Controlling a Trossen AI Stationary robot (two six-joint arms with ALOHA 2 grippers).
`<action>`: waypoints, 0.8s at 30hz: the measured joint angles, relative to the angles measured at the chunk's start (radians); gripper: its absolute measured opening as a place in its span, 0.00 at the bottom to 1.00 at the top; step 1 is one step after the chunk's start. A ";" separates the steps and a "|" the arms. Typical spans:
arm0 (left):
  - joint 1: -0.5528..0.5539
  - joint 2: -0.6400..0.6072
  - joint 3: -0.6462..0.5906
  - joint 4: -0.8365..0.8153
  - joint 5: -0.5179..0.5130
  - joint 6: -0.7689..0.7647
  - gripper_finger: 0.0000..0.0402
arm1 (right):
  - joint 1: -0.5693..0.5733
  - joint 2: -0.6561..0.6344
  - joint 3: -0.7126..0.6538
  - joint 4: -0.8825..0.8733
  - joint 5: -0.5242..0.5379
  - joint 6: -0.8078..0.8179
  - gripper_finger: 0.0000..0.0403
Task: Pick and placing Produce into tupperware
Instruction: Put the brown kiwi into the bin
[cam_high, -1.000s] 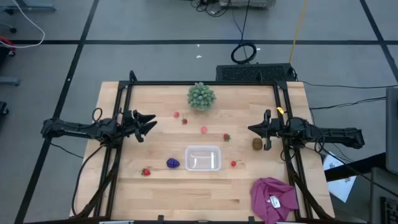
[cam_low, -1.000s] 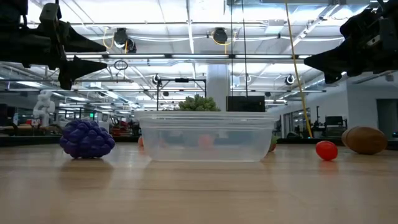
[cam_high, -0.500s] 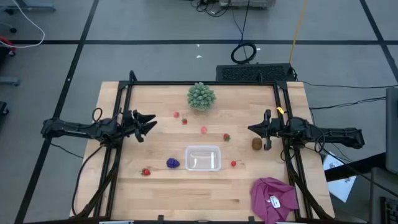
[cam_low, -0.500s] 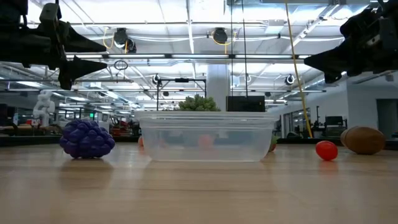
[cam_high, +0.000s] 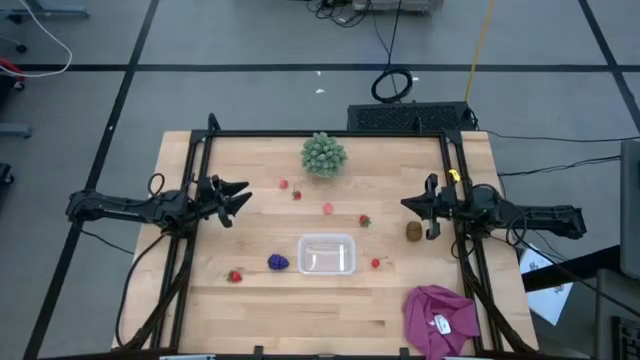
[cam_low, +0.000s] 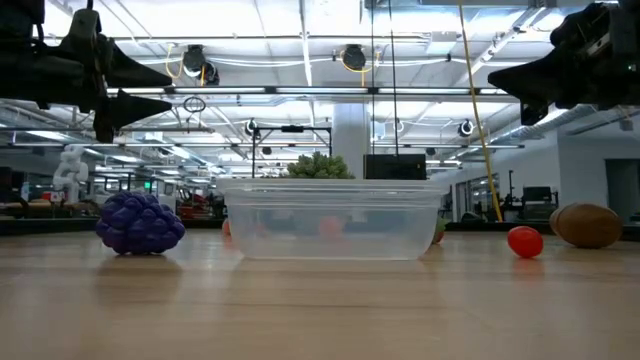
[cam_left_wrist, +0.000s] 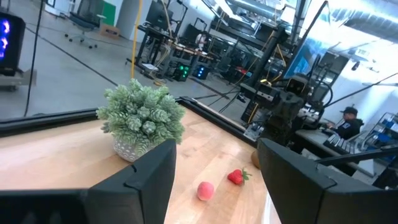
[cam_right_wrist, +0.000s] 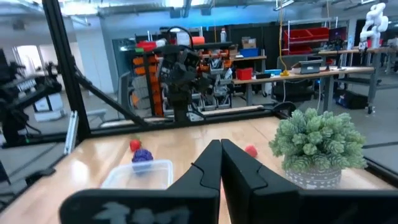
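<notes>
The clear tupperware (cam_high: 327, 254) sits at the table's middle, toward the near edge. The purple grape cluster (cam_high: 278, 262) lies just left of it, and a round red fruit lies to its right. The brown kiwi (cam_high: 413, 231) rests further right. A strawberry (cam_high: 235, 276) lies near left, and several more (cam_high: 328, 209) are scattered behind the container. My left gripper (cam_high: 247, 196) hovers open above the table's left side. My right gripper (cam_high: 404, 205) hovers shut above the right side, just behind the kiwi. Neither touches anything.
A green spiky plant ball (cam_high: 324, 155) stands at the far middle of the table. A magenta cloth (cam_high: 440, 318) lies at the near right corner. Black frame rails (cam_high: 196, 170) run along the left, right and far sides. Bare wood lies in front of the container.
My right gripper has risen a little and stays shut. The left arm and all the produce have kept still.
</notes>
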 joint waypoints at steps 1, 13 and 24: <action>0.000 0.000 0.000 0.000 0.000 0.008 0.57 | 0.000 0.001 0.000 0.007 0.000 0.008 0.00; 0.000 0.000 0.000 -0.004 0.001 0.052 0.57 | 0.001 0.000 0.000 0.060 0.000 0.102 0.00; 0.000 0.000 0.000 -0.004 0.001 0.098 0.57 | 0.001 0.000 0.000 0.125 0.005 -0.047 0.00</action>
